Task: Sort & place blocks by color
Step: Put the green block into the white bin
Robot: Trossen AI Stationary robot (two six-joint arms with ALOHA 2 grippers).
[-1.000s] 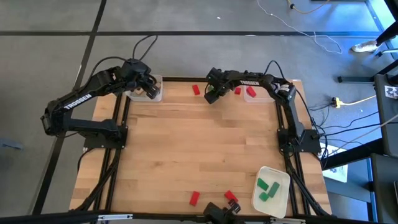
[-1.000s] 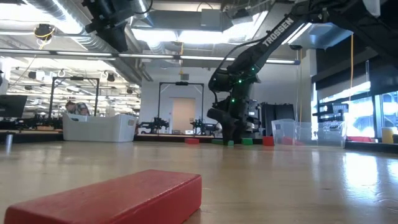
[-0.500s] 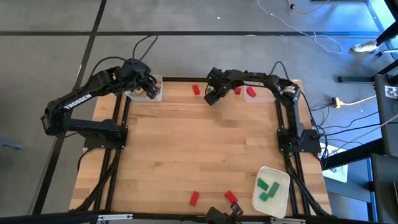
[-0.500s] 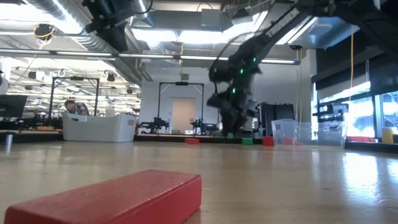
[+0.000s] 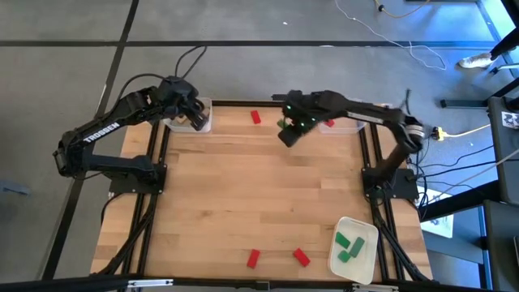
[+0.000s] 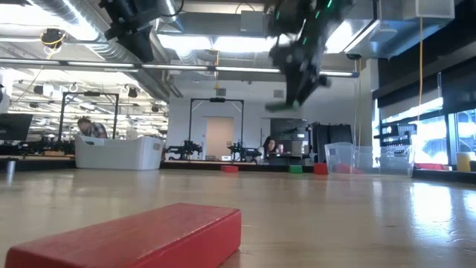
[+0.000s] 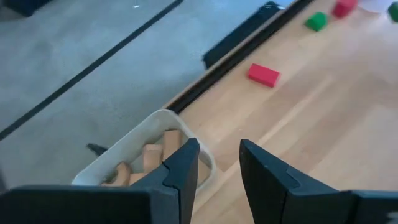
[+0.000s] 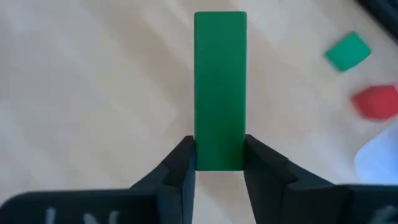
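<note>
The right gripper [image 8: 219,163] is clamped on a green block [image 8: 219,87], held well above the table [image 5: 243,195] near the middle of its far edge; in the low view the block [image 6: 281,106] hangs clear of the wood. The left gripper [image 7: 217,163] hovers over the far left corner, fingers a little apart and holding nothing, above a white bin [image 7: 134,146] of tan blocks [image 7: 152,155]. A red block [image 5: 256,117] lies by the far edge, another green block [image 8: 348,51] and red one [image 8: 376,101] beside it toward the far right corner. Two red blocks [image 5: 253,258] [image 5: 302,257] lie at the near edge, and three green blocks [image 5: 349,247] sit in the white tray [image 5: 366,231] at the near right corner.
</note>
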